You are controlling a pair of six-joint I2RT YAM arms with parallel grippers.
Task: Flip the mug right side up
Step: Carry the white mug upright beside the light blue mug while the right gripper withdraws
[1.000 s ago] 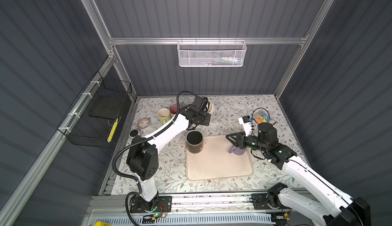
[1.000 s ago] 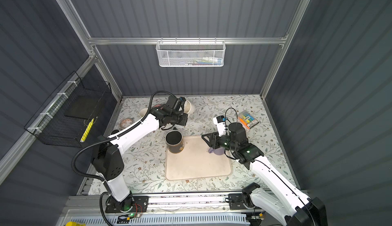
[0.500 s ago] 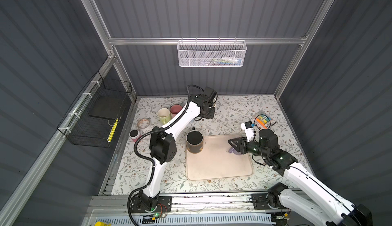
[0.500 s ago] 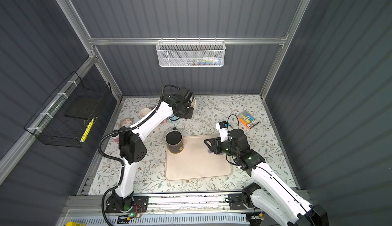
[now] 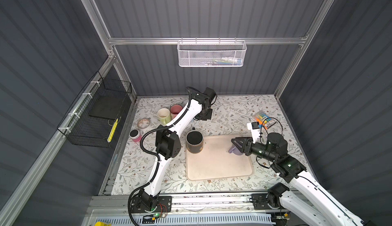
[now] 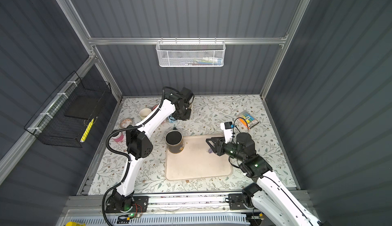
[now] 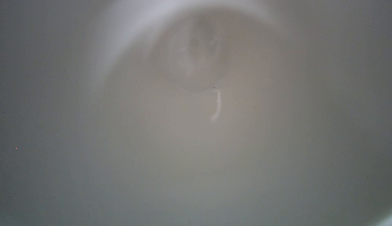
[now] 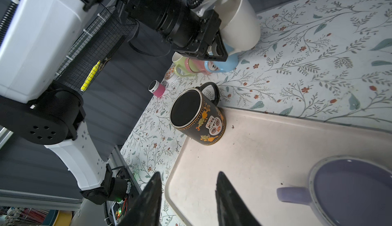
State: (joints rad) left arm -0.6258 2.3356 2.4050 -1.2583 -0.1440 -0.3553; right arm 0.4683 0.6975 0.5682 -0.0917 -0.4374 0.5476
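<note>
The left wrist view is a pale blur inside the white mug [image 7: 191,129]. Beyond the tray [image 5: 218,167], the left arm [image 5: 188,114] hides most of it in both top views. The right wrist view cuts off the purple mug [image 8: 352,193] on the tray.

No text, label or number is legible anywhere.

We note: black mug [image 8: 197,116] glossy, glazed ceramic look; white mug [image 8: 239,23] smooth, soft sheen; tray [image 8: 275,150] matt cream plastic, scuffed, speckled; table cover [image 8: 318,65] smooth printed sheet, we think vinyl; wire basket [image 5: 210,54] white-coated metal mesh.
</note>
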